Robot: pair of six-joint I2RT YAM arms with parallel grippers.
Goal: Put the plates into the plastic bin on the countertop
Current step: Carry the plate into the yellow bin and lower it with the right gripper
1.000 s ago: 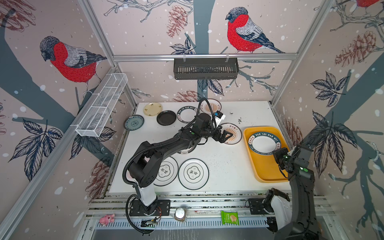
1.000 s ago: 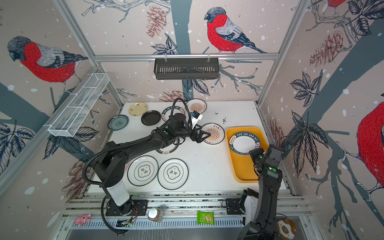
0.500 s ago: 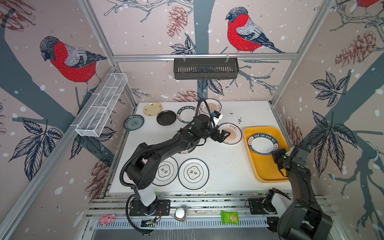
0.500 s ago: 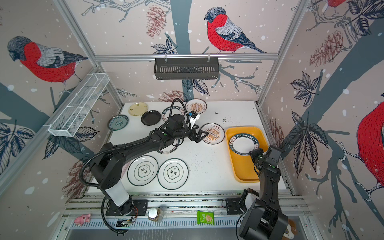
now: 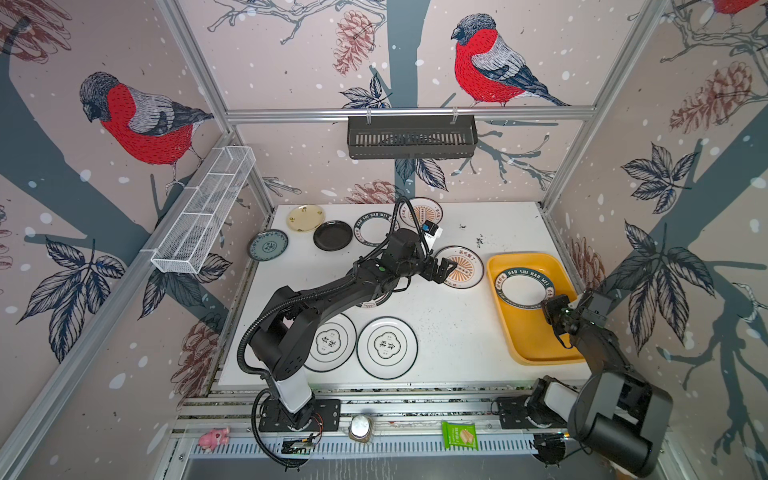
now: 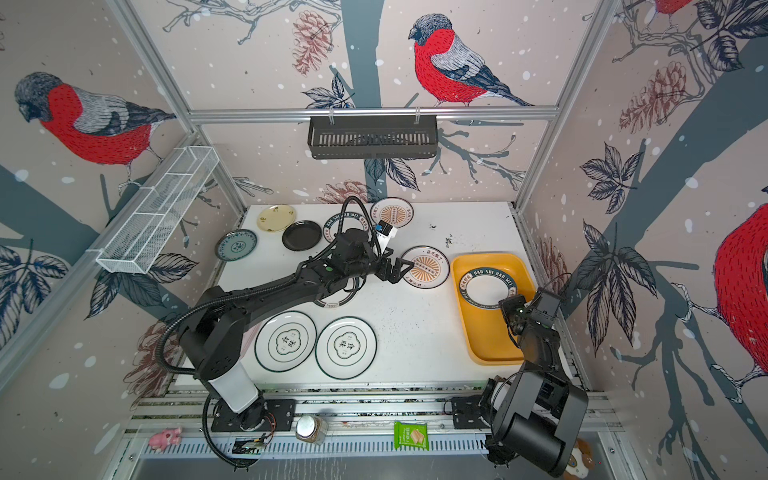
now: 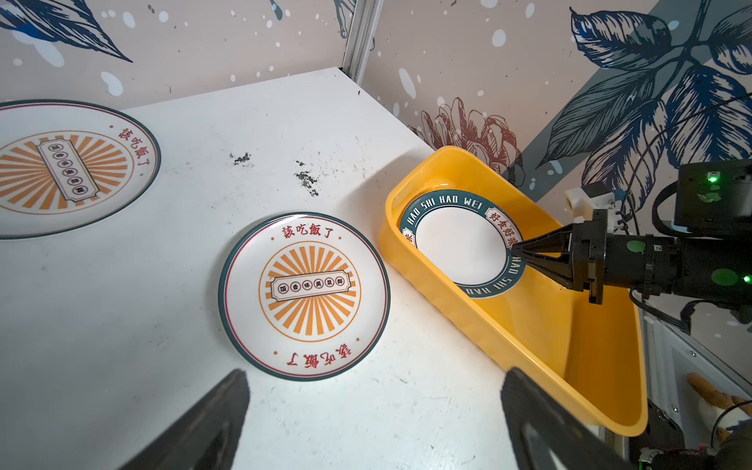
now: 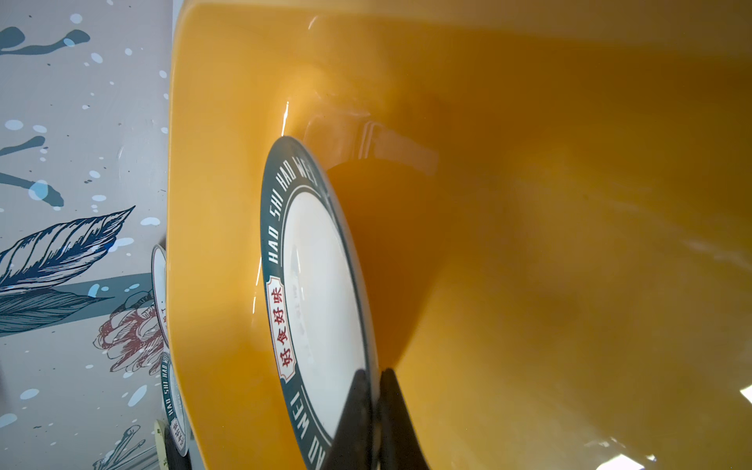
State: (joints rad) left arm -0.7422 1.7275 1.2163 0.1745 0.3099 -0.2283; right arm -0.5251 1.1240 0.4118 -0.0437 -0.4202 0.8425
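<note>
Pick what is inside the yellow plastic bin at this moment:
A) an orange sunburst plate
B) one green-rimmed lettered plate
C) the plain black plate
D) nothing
B: only the green-rimmed HAO SHI HAO WEI plate is in the yellow bin, with the right gripper shut on its rim.

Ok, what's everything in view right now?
plastic bin: 1, mustard; countertop right side
lettered-rim plates: 2, white/green; in bin, back
sunburst plates: 2, white/orange; back edge, beside bin
emblem plates: 2, white/black; front
black plate: 1; back
cream plate: 1; back left
blue-grey plate: 1; left edge
half-hidden plate: 1, white; centre
slotted basket: 1, black; back wall
mesh basket: 1, white; left wall
pink toy, jar, green packet: 1 each; front rail
left claw: open, black; at bin-side sunburst plate
right claw: shut, black; gripping the lettered-rim plate in bin
</note>
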